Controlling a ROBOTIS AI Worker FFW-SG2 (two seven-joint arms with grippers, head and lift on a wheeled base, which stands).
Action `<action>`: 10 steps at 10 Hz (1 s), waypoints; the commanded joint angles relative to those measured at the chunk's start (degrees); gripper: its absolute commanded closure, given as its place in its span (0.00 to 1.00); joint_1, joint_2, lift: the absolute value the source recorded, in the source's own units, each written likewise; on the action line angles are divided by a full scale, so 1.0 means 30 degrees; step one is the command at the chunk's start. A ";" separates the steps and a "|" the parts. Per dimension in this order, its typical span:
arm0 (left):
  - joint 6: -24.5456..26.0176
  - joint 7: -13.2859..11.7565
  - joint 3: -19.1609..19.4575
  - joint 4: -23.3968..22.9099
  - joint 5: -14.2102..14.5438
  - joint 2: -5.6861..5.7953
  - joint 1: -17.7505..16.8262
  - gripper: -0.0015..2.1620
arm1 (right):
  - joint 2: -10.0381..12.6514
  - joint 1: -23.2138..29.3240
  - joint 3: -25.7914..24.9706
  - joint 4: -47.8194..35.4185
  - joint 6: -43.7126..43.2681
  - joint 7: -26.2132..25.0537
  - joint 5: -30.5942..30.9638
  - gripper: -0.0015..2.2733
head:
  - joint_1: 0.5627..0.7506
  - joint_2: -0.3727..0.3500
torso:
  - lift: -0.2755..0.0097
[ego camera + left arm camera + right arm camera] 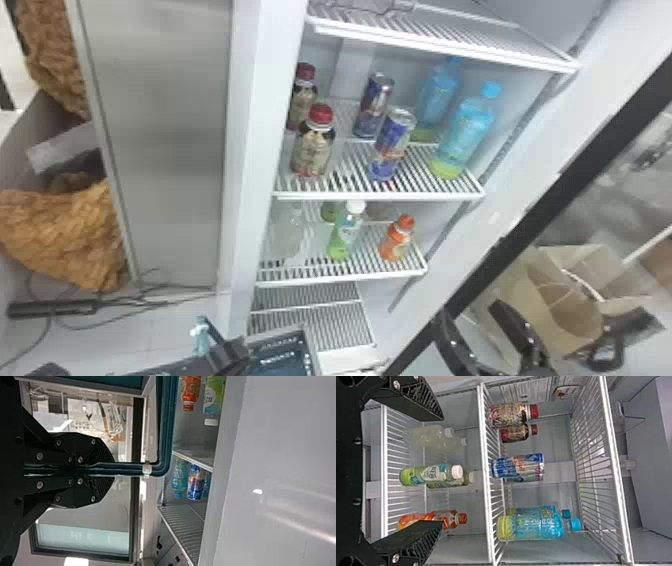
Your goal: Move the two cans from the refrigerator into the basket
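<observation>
Presently pinched shut on the rim of the dark basket (310,350) with the left gripper (234,350), low before the refrigerator (245,150). In the left wrist view, pressed flat together along that narrow teal-black edge. Spread wide apart at the right gripper (470,312), with nothing gripped, at the lower right of the head view. Pointed toward the shelves, in the right wrist view, and clear of both cans.

Farther out, near a brown cardboard box (565,305) beyond the right gripper. Inside the refrigerator, standing upright on one wire shelf (380,195): a front can (392,145) close to the shelf's front edge and a rear can (373,105) just behind, both blue and silver. Flanked to the left by two red-capped bottles (313,145), one behind the other, and to the right by two blue bottles (465,132), likewise in file. On the lower shelf (345,278), upright too: pale bottles (425,435) to the left, green bottles (346,235) midway and orange bottles (397,240) to the right.
</observation>
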 commanded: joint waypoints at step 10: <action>-0.0091 -0.0059 -0.0172 0.0000 0.0038 0.0118 -0.0578 0.55 | -0.0029 -0.6564 0.0495 0.2093 0.2559 -0.0701 0.1687 0.05 | 0.70 0.03 | 0.86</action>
